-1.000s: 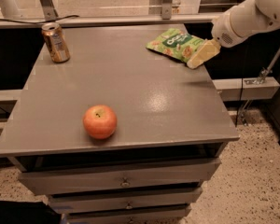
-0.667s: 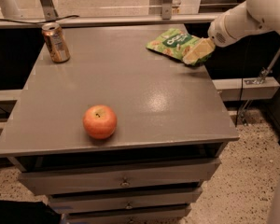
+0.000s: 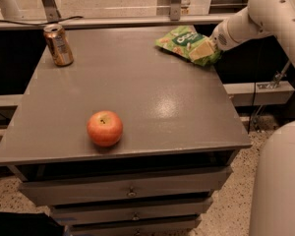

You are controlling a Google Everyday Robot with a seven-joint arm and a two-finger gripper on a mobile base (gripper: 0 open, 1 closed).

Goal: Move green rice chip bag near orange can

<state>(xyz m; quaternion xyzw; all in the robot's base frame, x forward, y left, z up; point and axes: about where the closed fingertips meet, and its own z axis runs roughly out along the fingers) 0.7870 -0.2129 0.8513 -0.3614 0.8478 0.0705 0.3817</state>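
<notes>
The green rice chip bag (image 3: pixel 183 41) lies crinkled at the far right of the grey cabinet top (image 3: pixel 137 97). The gripper (image 3: pixel 202 50) comes in from the right on a white arm and sits on the bag's right end, its pale fingers against the bag. The orange can (image 3: pixel 58 44) stands upright at the far left corner, well apart from the bag.
A red-orange apple (image 3: pixel 104 128) sits near the front left of the top. Drawers (image 3: pixel 130 191) are below the front edge. A metal rail (image 3: pixel 113 21) runs behind the cabinet. Part of the white robot body (image 3: pixel 280 181) fills the lower right.
The arm has moved left and down, bringing the gripper further onto the right end of the bag. The bag, can and apple stay where they were.
</notes>
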